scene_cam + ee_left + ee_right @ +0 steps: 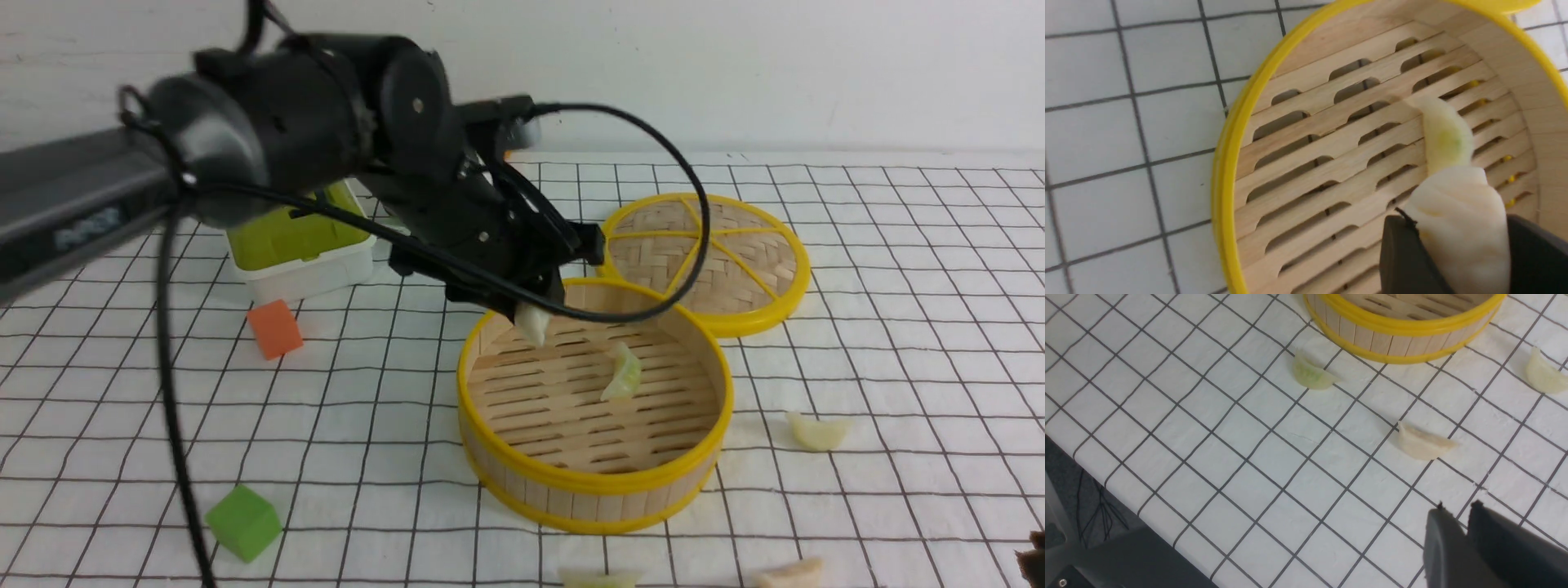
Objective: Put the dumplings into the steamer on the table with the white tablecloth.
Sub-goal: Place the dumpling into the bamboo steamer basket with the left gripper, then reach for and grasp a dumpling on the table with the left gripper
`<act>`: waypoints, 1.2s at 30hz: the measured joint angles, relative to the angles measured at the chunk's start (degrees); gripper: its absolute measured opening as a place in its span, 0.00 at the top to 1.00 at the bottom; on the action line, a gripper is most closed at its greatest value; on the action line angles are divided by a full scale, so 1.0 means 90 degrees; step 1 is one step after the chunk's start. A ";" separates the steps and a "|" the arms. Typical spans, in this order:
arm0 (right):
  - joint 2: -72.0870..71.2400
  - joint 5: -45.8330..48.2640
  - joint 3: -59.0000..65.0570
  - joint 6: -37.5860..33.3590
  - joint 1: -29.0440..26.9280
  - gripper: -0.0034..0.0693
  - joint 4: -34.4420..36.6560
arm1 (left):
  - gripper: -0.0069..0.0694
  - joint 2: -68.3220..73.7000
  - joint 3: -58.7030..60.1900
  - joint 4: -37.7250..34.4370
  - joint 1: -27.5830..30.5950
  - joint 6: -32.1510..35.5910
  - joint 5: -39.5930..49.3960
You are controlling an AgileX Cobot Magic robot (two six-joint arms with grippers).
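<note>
We see the left tool (535, 310) clamping a dumpling (532, 325) above the steamer (588, 490), near its eleven o'clock. The right tool (1458, 510) appears pinched together and empty.

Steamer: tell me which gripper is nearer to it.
Left. The left gripper holds a dumpling over the steamer; the right gripper hovers outside it, above the tablecloth.
</note>
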 joint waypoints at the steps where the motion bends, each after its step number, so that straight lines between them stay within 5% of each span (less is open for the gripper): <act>1: 0.0000 0.0000 0.0003 0.0000 0.0000 0.83 0.0000 | 0.55 0.0226 -0.0114 -0.0021 -0.0029 0.0007 0.0000; 15: 0.0000 0.0033 0.0008 0.0006 0.0000 0.81 -0.0070 | 0.55 0.1521 -0.1067 0.0095 -0.0189 -0.0051 -0.0006; 23: 0.0000 0.0046 0.0008 0.0006 0.0000 0.81 -0.0216 | 0.25 0.1582 -0.1267 0.0109 -0.0189 -0.0098 0.0520; 26: 0.0000 0.0046 0.0010 0.0006 0.0000 0.81 -0.0231 | 0.22 0.1364 -0.1403 0.0124 -0.0189 0.0028 0.0764; 36: 0.0000 0.0168 0.0042 0.0006 0.0000 0.81 -0.0432 | 0.21 -0.0799 -0.1228 -0.0077 -0.0545 0.2166 0.2631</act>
